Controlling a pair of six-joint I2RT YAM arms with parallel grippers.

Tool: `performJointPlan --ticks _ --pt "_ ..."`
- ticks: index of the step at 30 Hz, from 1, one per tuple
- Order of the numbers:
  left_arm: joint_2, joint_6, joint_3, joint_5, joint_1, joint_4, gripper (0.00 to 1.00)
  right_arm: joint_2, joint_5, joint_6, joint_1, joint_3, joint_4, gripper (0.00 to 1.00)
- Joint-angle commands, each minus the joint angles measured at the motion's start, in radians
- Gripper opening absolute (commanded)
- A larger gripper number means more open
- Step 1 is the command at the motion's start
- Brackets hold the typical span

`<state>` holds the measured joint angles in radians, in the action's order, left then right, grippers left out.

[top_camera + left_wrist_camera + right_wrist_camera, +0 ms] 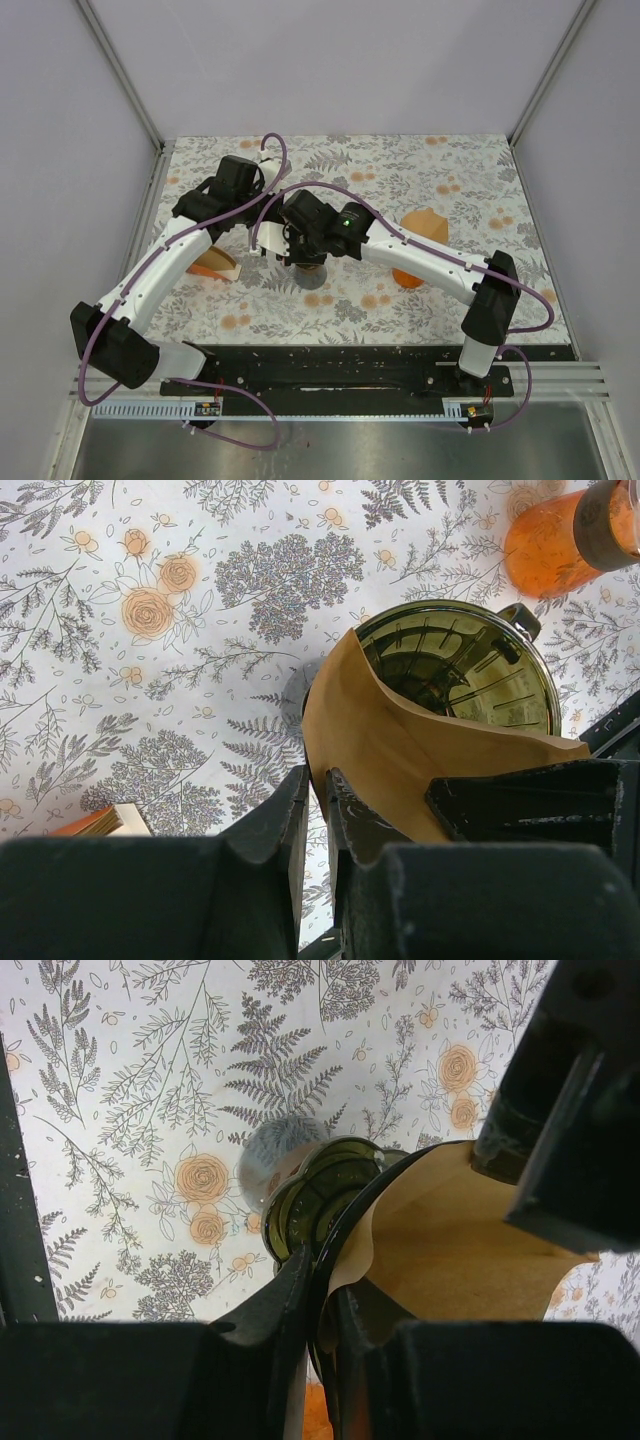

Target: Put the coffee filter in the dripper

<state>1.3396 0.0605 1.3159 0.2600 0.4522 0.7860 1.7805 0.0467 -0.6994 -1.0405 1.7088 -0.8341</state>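
— Looking outward from the left gripper (320, 805), what is being held?
— The near edge of the coffee filter (400, 740) is being pinched between its nearly closed fingers. The paper is being propped, tilted, across the mouth of the dripper (470, 670), just beyond the fingertips.
— And the right gripper (320, 1305)?
— Another stretch of the filter's edge seems to be being nipped there, jaws almost together, right at the dripper's rim.
— What is the coming move being governed by?
— The cone is lying open directly beneath the paper, with both arms equally near, so a release by the right gripper, with the left keeping hold, is probably being called for.
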Motion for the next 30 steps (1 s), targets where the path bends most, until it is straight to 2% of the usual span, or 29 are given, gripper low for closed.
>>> performJointPlan --ticks 1,2,3,7,10,18,22,26,30 --pt "-0.031 -0.005 0.029 0.013 0.003 -0.004 0.15 -0.015 0.056 -0.008 -0.001 -0.021 0.033 0.01" --pt "-0.034 -0.005 0.028 0.015 0.003 -0.004 0.15 -0.018 0.053 -0.006 -0.001 -0.031 0.039 0.03" --pt "-0.033 -0.005 0.026 0.015 0.003 -0.004 0.15 -0.023 0.047 -0.005 -0.003 -0.038 0.049 0.09" --pt "-0.034 -0.005 0.023 0.016 0.003 -0.004 0.15 -0.029 0.039 0.006 -0.001 -0.051 0.064 0.45" --pt "-0.034 -0.005 0.026 0.016 0.002 -0.004 0.15 -0.032 0.039 0.015 -0.001 -0.043 0.069 0.55" --pt "-0.040 -0.007 0.025 0.012 0.005 -0.004 0.15 -0.073 0.090 0.073 -0.010 -0.009 0.073 0.73" --pt "-0.037 -0.005 0.029 0.012 0.003 -0.004 0.15 -0.139 0.166 0.110 -0.030 0.005 0.096 0.76" --pt "-0.034 -0.005 0.036 0.007 0.003 -0.004 0.15 -0.237 0.234 0.139 -0.030 -0.049 0.168 0.81" --pt "-0.036 -0.005 0.036 0.008 0.003 -0.004 0.15 -0.296 0.219 0.208 -0.030 -0.090 0.217 0.83"
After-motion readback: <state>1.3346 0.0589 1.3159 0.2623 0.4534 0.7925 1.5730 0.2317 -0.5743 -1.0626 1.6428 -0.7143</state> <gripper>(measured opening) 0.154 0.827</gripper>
